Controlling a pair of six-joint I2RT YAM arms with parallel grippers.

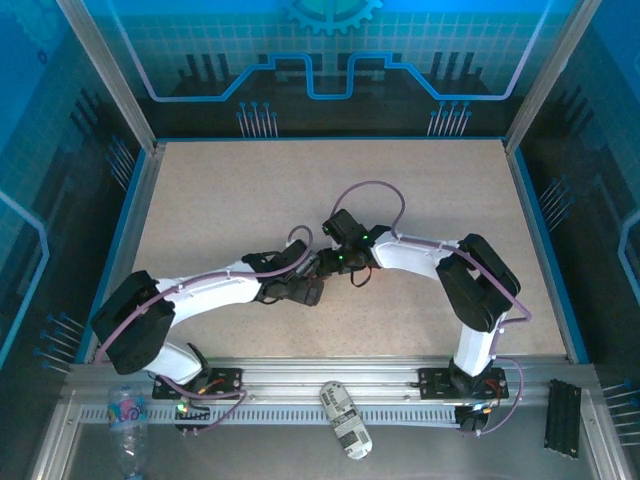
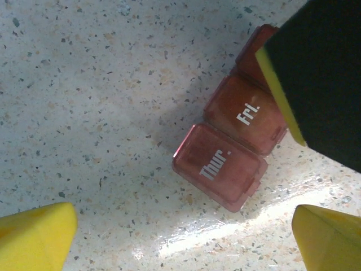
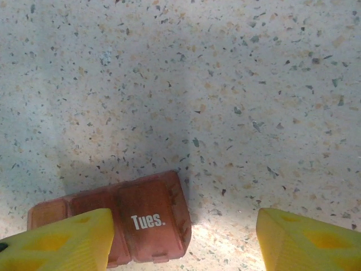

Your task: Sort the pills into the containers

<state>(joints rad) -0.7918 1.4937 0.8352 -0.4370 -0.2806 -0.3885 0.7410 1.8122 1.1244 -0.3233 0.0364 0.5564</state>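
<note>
Since the containers point(image 2: 225, 164) lie shut, we judge our left gripper point(image 2: 180, 243) and right gripper point(image 3: 183, 243), both spread wide, hover to open them

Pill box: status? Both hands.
Both low over table: left hand open, right hand open. Lids shut on pill box: Thur., Fri., Tues. Right hand's finger over Fri. cell.

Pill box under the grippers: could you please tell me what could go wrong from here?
The left gripper and right gripper crowd together over the pill box, so they might collide. The box lies loose on the table, its Thur. lid apparently shut; a nudge could slide it.
</note>
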